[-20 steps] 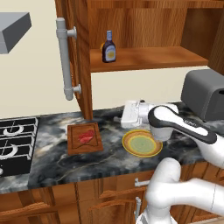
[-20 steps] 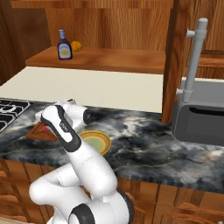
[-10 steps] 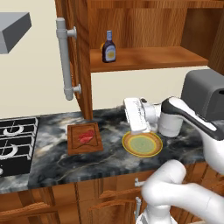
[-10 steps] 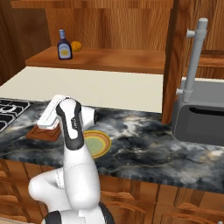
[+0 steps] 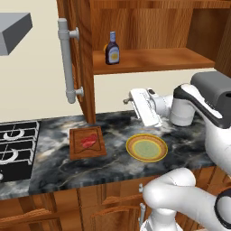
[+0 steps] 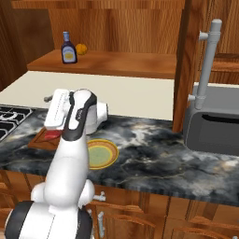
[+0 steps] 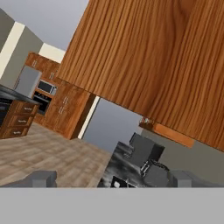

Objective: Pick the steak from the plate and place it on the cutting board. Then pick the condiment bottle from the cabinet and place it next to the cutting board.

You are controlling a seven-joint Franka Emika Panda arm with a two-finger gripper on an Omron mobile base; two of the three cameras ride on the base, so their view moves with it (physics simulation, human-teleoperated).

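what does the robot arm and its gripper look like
The arm is glossy white with rounded, tube-like links and dark grey to black bands at the joints. Its gripper is a flat white block with ridged sides and two small dark fingers. No cables are visible.

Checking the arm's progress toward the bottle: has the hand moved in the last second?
Yes. The hand has risen from beside the plate toward the cabinet shelf.

In the right base view the arm's white hand covers part of the cutting board [image 6: 39, 139] and steak [image 6: 54, 135], at 9 o'clock of the plate [image 6: 103, 154]. The gripper [image 5: 127, 100] fingers are spread wide apart. The cabinet [image 5: 149, 27] runs off the top edge.
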